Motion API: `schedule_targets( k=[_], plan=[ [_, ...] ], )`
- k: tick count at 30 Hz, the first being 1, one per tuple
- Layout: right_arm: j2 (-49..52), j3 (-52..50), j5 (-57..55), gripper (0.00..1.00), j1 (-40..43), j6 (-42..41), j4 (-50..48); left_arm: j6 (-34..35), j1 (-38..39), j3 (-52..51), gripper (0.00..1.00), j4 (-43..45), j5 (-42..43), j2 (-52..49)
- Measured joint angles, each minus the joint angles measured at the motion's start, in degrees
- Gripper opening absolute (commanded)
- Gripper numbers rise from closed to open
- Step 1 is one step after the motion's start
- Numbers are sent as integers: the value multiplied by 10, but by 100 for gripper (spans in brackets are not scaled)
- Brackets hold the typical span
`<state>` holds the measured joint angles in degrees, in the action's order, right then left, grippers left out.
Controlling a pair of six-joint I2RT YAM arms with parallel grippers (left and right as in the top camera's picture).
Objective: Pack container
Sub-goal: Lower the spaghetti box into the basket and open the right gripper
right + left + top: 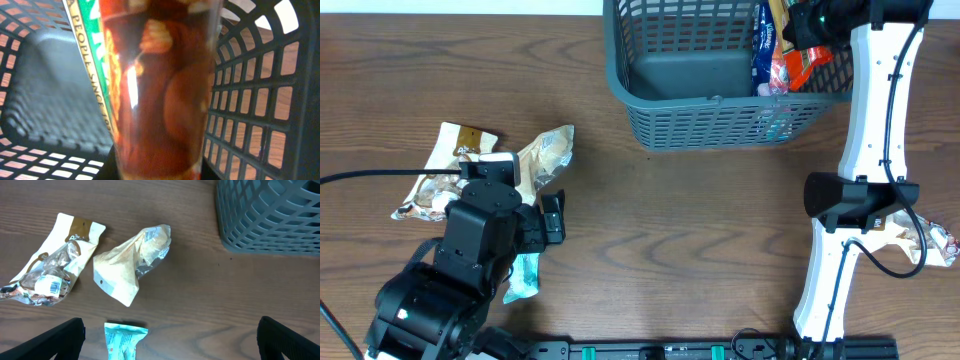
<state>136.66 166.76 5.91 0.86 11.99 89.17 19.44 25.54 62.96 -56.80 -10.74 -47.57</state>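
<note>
The container [620,70], a dark grey-blue lattice basket, stands at the back of the table. Its right end holds a blue packet [766,45]. My right gripper [815,25] hangs over that end, shut on a red-brown snack packet [802,60]. In the right wrist view the packet [160,90] fills the space between the jaws of the gripper [159,170], with the basket wall [250,100] behind. My left gripper [535,240] is open over a teal packet [124,340], which lies on the table well below the wide-spread fingers [65,340].
A cream packet [132,262] and a clear-and-brown packet [55,265] lie on the wooden table at the left. Another packet [925,240] lies by the right arm's elbow at the table's right edge. The basket's left half shows bare floor [685,70].
</note>
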Motion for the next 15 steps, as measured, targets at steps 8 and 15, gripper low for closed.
schedule_targets(
  k=[8,15],
  plan=[
    [0,1,4,42,0,-4,-3,0,0,0,99,0,0,0],
    [0,1,20,46,0,-6,-3,0,0,0,99,0,0,0]
  ],
)
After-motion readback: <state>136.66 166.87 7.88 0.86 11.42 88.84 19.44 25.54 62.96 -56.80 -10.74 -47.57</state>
